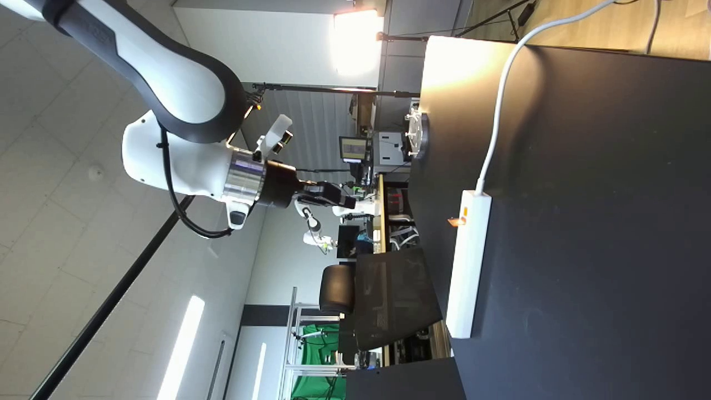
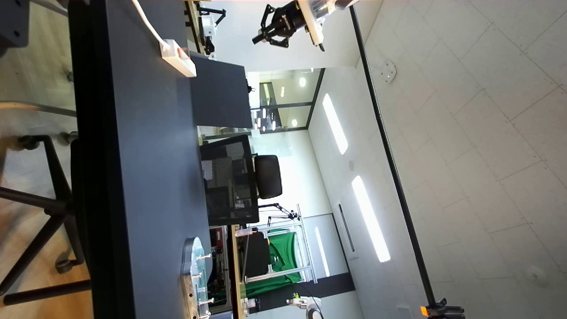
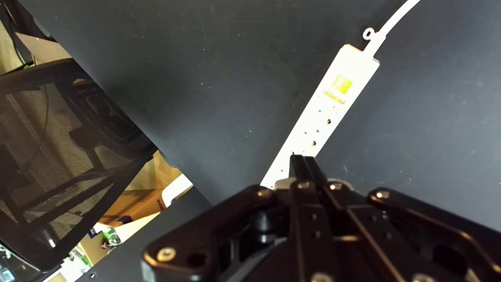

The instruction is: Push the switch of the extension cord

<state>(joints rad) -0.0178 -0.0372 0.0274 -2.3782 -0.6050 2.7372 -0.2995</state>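
The white extension cord strip lies on the black table in both exterior views (image 1: 467,278) (image 2: 188,67) and in the wrist view (image 3: 354,62). Its switch looks like a bright yellow square (image 3: 343,84) near the cable end in the wrist view. It shows as a small orange tab (image 1: 457,221) in an exterior view. My gripper is shut and empty, high above the table and apart from the strip, in both exterior views (image 1: 353,203) (image 2: 256,40). In the wrist view my closed fingertips (image 3: 303,157) overlap the strip's socket part and hide its far end.
The white cable (image 1: 498,105) runs from the strip across the black table (image 1: 600,222). A round plate with metal posts (image 1: 415,133) stands at a table edge. A mesh chair (image 3: 70,156) stands beyond the table. Both exterior pictures are turned sideways.
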